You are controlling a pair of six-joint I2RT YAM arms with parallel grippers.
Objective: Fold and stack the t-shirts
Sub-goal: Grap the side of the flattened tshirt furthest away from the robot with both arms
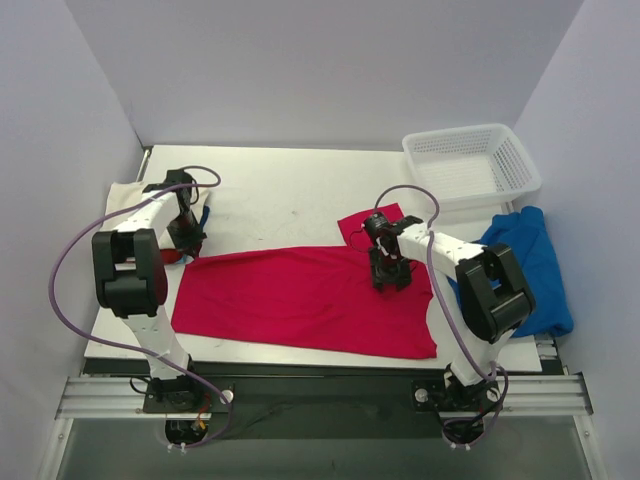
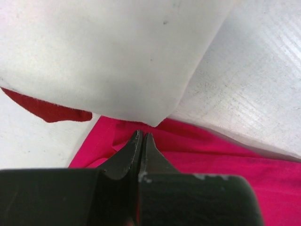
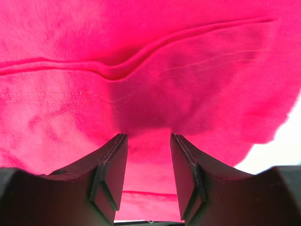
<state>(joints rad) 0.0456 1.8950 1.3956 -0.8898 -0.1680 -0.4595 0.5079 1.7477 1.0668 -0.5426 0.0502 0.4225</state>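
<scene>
**A:** Cloth first: how will the crimson t-shirt [image 1: 300, 300] handle?

**B:** I judge it light and limp, with no stiffness. It sags wherever it isn't held, so pinch it at a hem or corner, ideally at two spread points.

**A:** Where does it lie?

**B:** It is spread flat across the lower middle of the overhead view. Its long axis runs left to right, dipping slightly toward the lower right. A sleeve [image 1: 372, 222] pokes toward the top of the frame near its right end. I cannot tell which end has the collar.

**A:** And the grippers?

**B:** The right gripper [image 3: 148, 141] hovers over the shirt's upper right part, jaws parted, gripping nothing. The left gripper [image 2: 142, 136] sits at the shirt's left edge, by the cream t-shirt [image 2: 108, 56]. Its jaws are pressed together, but I cannot tell whether they pinch any fabric.

**A:** And the blue t-shirt [image 1: 530, 260]?

**B:** It is crumpled at the right edge, below the white basket [image 1: 470, 165].
</scene>
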